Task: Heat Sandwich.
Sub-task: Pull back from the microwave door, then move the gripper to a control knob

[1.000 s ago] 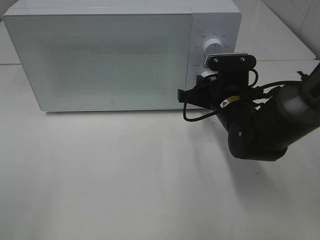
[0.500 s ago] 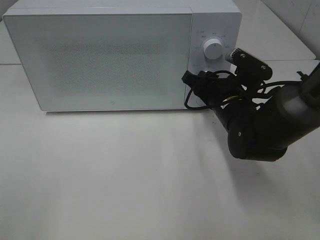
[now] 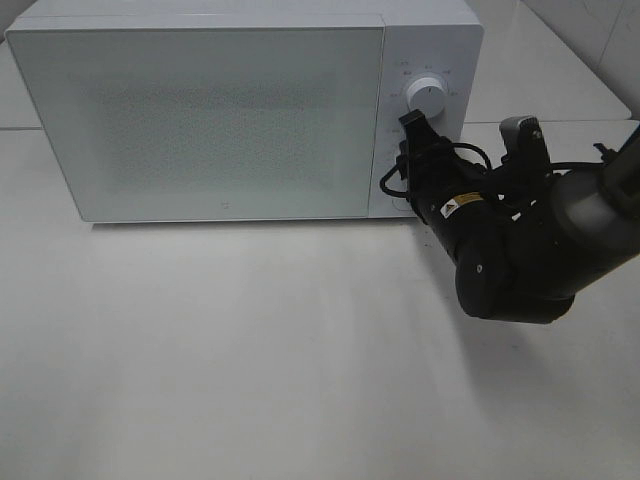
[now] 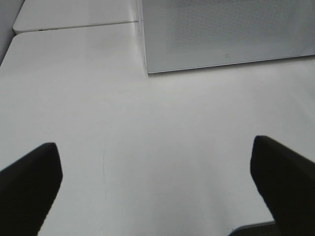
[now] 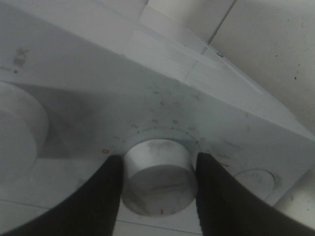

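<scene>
Right gripper point(image 3: 404, 166) sits against the control panel of the microwave point(image 3: 200, 110), below the upper knob point(image 3: 427, 96). In this high view the black wrist blocks its tips, so the grip can't be read here. The right arm point(image 3: 520, 260) reaches in from the right edge over the table point(image 3: 250, 350). The microwave door point(image 3: 220, 60) is shut, white and frosted, with nothing visible through it. The sandwich is not in sight here, so where it sits cannot be told. The left gripper is out of this view.

Left wrist view: left gripper point(image 4: 153, 145) has its jaws wide apart with nothing between them, and one dark finger point(image 4: 29, 182) shows at each lower corner. It hangs over bare table point(image 4: 98, 98), well apart from the microwave point(image 4: 221, 29), and only the microwave's lower front corner shows. No sandwich here either.

Right wrist view: right gripper point(image 5: 157, 162) is clamped on the lower knob point(image 5: 157, 172) — one dark finger point(image 5: 106, 196) presses each side of the round white dial, touching it. Tick marks ring the knob on the panel, with a small red mark near one finger. The upper knob point(image 5: 17, 128) is cut off at the frame edge, beside the clamped one. A round button outline point(image 5: 253, 182) sits on the panel near the other finger — the sandwich is hidden from this view too.
</scene>
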Controlling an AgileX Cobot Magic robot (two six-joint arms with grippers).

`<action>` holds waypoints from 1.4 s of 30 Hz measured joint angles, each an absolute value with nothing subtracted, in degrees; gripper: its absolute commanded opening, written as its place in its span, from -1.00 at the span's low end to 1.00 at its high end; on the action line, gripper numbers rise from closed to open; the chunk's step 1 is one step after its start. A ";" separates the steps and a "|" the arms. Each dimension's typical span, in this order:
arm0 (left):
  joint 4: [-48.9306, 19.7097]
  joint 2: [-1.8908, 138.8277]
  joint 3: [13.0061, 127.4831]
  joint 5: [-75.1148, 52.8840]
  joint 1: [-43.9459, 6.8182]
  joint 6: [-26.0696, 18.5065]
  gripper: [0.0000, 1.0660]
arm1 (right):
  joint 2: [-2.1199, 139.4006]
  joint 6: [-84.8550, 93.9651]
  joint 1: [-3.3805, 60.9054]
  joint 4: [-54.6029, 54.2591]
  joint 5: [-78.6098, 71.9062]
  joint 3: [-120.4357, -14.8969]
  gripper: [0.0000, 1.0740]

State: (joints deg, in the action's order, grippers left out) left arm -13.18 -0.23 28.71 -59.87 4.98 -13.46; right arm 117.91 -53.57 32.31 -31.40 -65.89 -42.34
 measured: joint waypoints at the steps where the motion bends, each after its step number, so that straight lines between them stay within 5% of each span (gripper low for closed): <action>1: -13.18 -0.23 28.71 -59.87 4.98 -13.46 0.90 | 117.91 -55.46 32.31 -31.40 -65.89 -42.34 -0.83; 15: -13.18 -0.23 28.71 -59.87 4.98 -13.46 0.90 | 117.91 -79.87 32.43 -31.63 -65.95 -42.23 -0.82; 42: -13.18 -0.23 28.71 -59.87 4.98 -13.46 0.90 | 117.91 -82.91 32.43 -31.68 -65.95 -42.23 -0.69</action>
